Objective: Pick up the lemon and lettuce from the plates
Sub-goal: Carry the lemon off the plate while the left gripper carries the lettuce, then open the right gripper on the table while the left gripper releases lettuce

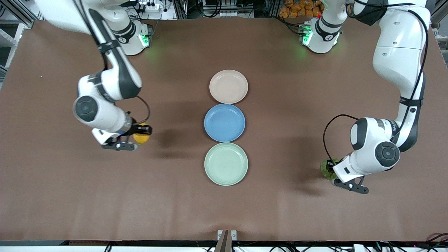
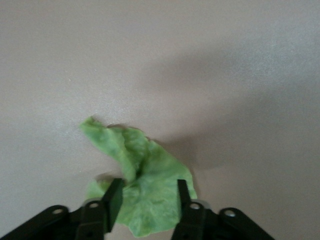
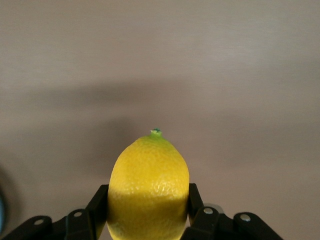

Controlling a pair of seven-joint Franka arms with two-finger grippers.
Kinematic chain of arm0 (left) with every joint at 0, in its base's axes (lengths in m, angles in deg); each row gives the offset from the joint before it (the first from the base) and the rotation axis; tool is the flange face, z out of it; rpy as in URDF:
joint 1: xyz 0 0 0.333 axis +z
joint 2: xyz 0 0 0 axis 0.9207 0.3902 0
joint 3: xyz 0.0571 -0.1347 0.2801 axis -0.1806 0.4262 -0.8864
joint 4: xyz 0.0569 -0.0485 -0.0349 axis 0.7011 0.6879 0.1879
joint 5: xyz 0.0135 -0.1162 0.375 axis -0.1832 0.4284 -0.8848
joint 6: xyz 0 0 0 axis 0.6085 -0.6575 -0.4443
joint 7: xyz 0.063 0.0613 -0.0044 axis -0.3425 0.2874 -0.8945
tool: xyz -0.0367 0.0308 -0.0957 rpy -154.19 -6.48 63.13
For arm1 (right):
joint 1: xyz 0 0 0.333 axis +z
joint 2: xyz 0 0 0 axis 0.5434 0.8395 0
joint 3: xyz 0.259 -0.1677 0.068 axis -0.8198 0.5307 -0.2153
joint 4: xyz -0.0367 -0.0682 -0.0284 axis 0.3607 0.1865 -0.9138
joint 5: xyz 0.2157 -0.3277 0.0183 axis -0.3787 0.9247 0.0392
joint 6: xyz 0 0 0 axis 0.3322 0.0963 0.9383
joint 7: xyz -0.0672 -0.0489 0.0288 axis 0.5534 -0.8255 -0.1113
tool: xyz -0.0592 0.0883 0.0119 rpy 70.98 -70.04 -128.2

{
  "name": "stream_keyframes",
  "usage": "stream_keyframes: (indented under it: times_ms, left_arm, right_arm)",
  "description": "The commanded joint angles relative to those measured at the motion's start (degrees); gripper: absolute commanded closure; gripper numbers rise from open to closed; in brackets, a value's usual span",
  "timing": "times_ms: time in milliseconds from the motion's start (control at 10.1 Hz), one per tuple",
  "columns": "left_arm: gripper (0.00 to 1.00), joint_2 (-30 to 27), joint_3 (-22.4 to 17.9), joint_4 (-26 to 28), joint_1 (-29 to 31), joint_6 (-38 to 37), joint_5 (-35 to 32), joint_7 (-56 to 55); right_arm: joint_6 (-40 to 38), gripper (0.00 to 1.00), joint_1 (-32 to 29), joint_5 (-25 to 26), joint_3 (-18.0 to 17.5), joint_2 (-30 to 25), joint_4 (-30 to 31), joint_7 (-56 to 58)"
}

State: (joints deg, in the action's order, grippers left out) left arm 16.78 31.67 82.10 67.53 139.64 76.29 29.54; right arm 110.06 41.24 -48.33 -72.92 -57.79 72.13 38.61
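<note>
The three plates lay in a row down the middle of the table (image 1: 56, 196), the beige-pink plate (image 1: 228, 86) farthest from the front camera, the blue plate (image 1: 224, 122) between, the mint green plate (image 1: 226, 163) nearest, and all three were bare, which fitted a task in which both items were to come off them. The right gripper (image 3: 147, 207) hung over bare table toward the right arm's end, well apart from the plates, with its fingers (image 3: 98, 206) clamped on the flanks of the lemon (image 3: 148, 187); the fruit stood with its pointed tip away from the wrist, held across its broad middle, probably because that gave the flat pads the firmest seat on a rounded body. The left gripper (image 2: 147, 202) sat low over the table toward the left arm's end, and the lettuce (image 2: 137, 182) lay crumpled on the surface beneath it, one lobe spread out ahead. The left fingers (image 2: 113, 200) stood parted either side of the leaf; whether they touched its edges could not be told for certain, but they did not appear to pinch it. Judged from this, the leaf was being set down while the lemon was yet to be put down.
</note>
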Motion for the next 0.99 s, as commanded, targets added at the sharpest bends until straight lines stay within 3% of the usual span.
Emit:
stream_keyframes:
  times_ms: [0, 397, 496, 694, 793, 893]
  left_arm:
    - [0.00, -2.33, 0.18, -0.14, -0.15, -0.76, 0.86, -0.38]
    - [0.00, -9.61, 0.71, -0.40, -0.67, -6.28, 1.03, -1.08]
    - [0.00, -11.89, 0.80, -0.66, -0.50, -8.47, 1.38, -1.17]
    - [0.00, -15.94, 0.54, -0.67, 0.03, -14.44, 5.15, -1.17]
    - [0.00, -18.22, 0.62, -0.75, -0.06, -17.17, 5.08, -1.17]
    - [0.00, -20.86, 0.62, -0.75, -0.15, -19.54, 5.17, -1.26]
  right_arm:
    - [1.35, 0.79, -4.71, -1.45, -1.01, -0.10, 3.95, 5.63]
    - [4.24, 0.74, -4.63, -1.62, -1.01, 3.24, 5.18, 5.81]
    - [4.52, 0.67, -4.72, -1.62, -0.92, 3.68, 5.53, 5.90]
    - [4.52, 0.24, -4.98, -1.62, -0.92, 4.21, 5.63, 5.90]
    - [4.52, 0.07, -5.33, -1.62, -0.92, 4.30, 5.71, 5.81]
    - [4.43, 0.00, -5.42, -1.62, -0.92, 4.22, 5.71, 5.81]
